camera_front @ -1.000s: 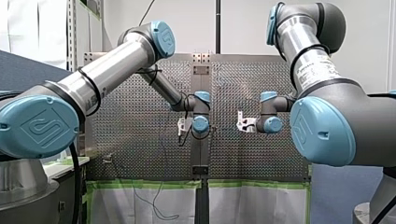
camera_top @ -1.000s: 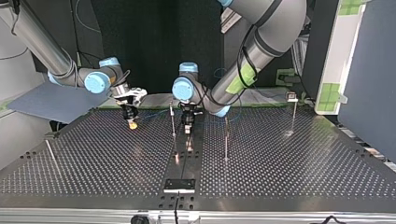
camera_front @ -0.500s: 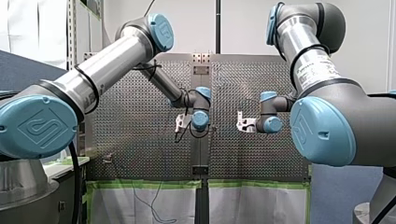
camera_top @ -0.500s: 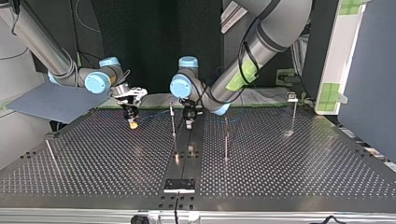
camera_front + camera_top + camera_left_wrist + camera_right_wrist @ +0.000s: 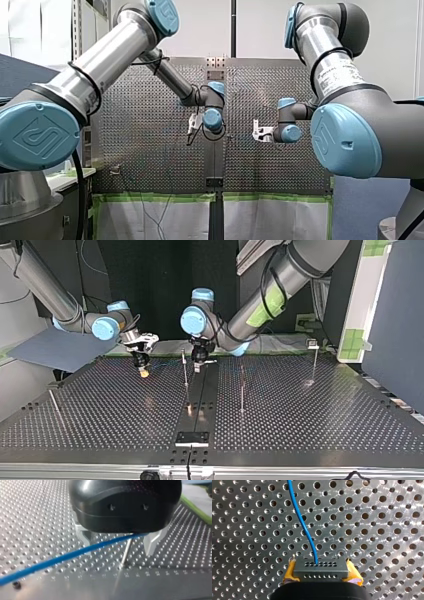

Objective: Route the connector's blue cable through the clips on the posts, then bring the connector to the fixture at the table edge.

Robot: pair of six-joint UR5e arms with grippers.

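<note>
Clamping the connector (image 5: 320, 566) between its yellow pads (image 5: 290, 573), my right gripper (image 5: 321, 571) is holding it just above the perforated table (image 5: 374, 530). The connector is showing as a small grey block with two rows of tiny holes across its face. The thin blue cable (image 5: 302, 522) is leaving one hole in the far row and curving away ahead of the gripper, over the plate. In the top view this gripper (image 5: 143, 371) is hanging over the far part of the table, left of the middle, well apart from the fixture (image 5: 192, 438) at the near edge.

My left gripper (image 5: 117, 541) is standing released, its two metal fingers (image 5: 83, 536) spread wide. The cable is running crosswise beneath its black body, passing in front of one finger, and a thin post (image 5: 125, 553) is rising from the table between the fingers. Whether the cable is touching that post cannot be told. In the top view the left gripper is hovering just right of this post, near the table's far middle.
</note>
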